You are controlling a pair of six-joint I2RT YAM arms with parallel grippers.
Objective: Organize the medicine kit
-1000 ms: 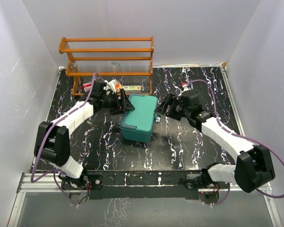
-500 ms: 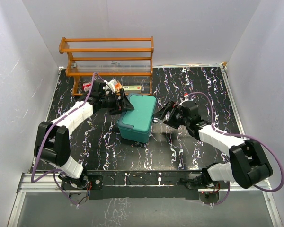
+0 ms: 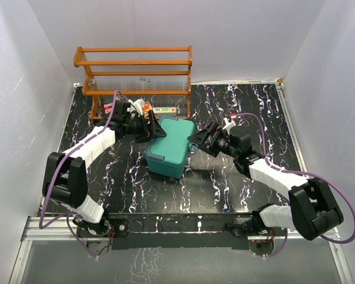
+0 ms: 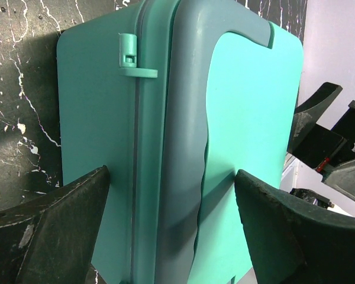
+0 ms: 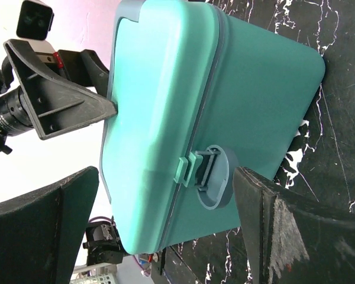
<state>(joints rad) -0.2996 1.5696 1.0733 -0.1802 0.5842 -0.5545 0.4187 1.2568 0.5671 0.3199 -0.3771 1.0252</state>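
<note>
The medicine kit (image 3: 168, 149) is a teal box with its lid closed, in the middle of the black marbled table. My left gripper (image 3: 156, 131) is open wide and straddles its far-left end. In the left wrist view (image 4: 171, 174) one finger (image 4: 59, 219) lies along the box wall and the other (image 4: 284, 231) on the lid (image 4: 254, 118). My right gripper (image 3: 199, 141) is open at the box's right side. In the right wrist view (image 5: 165, 174) the kit (image 5: 254, 89) and its round latch (image 5: 213, 176) lie between the fingers, apart from them. The insert tray is hidden.
An orange wooden shelf rack (image 3: 133, 71) stands at the back left. Under it lie a small carton (image 3: 165, 110), a bottle (image 3: 143, 106) and a red-and-white pack (image 3: 109, 108). White walls close in the table on three sides.
My right gripper has moved left, up to the kit's latch side. The kit has shifted slightly left. The left arm has hardly moved.
</note>
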